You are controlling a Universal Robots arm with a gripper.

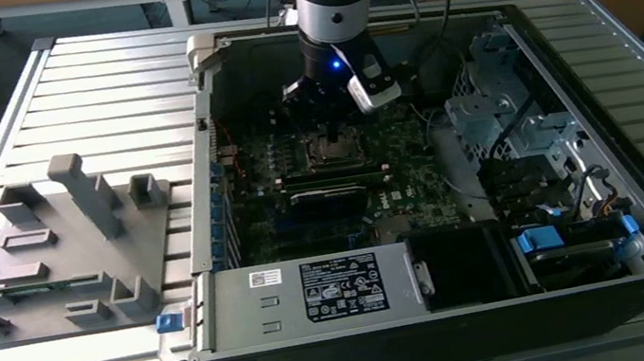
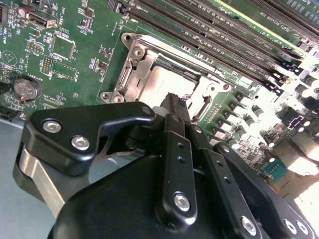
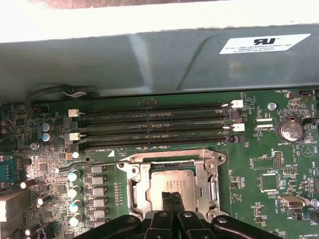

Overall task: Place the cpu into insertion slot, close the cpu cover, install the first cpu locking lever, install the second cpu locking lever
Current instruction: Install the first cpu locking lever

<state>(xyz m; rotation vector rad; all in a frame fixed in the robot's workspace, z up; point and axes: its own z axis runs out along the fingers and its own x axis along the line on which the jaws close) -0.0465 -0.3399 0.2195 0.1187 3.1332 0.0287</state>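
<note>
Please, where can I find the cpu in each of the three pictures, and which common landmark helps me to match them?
Exterior view: the cpu lies mid-motherboard, at the tip of the gripper.
Second wrist view: the cpu, framed by the cpu cover, just beyond the gripper.
First wrist view: the cpu inside the same frame, just beyond the gripper.
Shared landmark: the long black memory slots beside the cpu.

Open computer case [image 1: 448,339] lying on the bench [image 1: 90,81], with a fixture block [image 1: 64,248] beside it at the exterior view's left. The motherboard [image 1: 303,226] lies on the case floor. The cpu [image 3: 172,181] sits in the insertion slot [image 1: 334,148], framed by the cpu cover [image 3: 208,174]. Memory slots [image 3: 149,124] run alongside the socket. The jaws are directly above the cpu.
</note>
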